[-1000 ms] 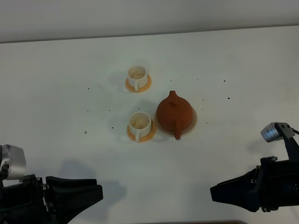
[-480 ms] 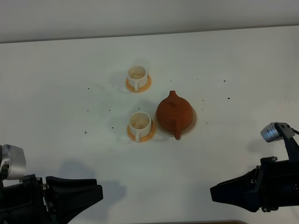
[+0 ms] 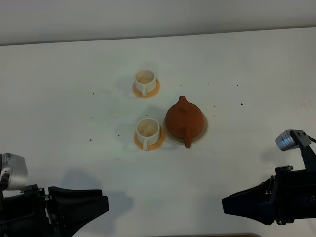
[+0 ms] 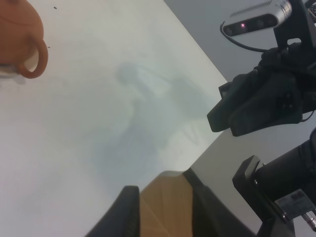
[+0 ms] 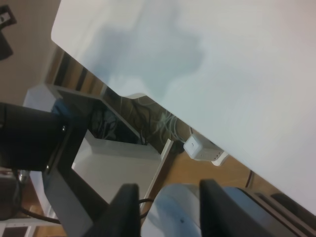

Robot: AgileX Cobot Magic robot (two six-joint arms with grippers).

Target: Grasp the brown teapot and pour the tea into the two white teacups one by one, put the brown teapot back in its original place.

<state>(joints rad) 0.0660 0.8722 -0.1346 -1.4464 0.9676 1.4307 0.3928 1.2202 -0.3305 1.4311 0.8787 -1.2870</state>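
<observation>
The teapot (image 3: 183,120) sits on the coaster (image 3: 204,126), mid-table (image 3: 59,89). The near cup (image 3: 147,129), on its saucer (image 3: 159,141), stands just left of the teapot. The far cup (image 3: 145,80), on its saucer (image 3: 156,89), lies behind the near cup. My left gripper (image 3: 105,203) and right gripper (image 3: 225,203) flank the front edge.

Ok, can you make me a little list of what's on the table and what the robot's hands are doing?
teapot: brown teapot, upright, lid on, sitting on the beige coaster
far teacup: white, on the far saucer, which is orange
near teacup: white, on the near saucer, just left of the teapot
left gripper: open, empty, by the near edge of the table
right gripper: open, empty, by the near edge too
touching the teapot: nothing
</observation>
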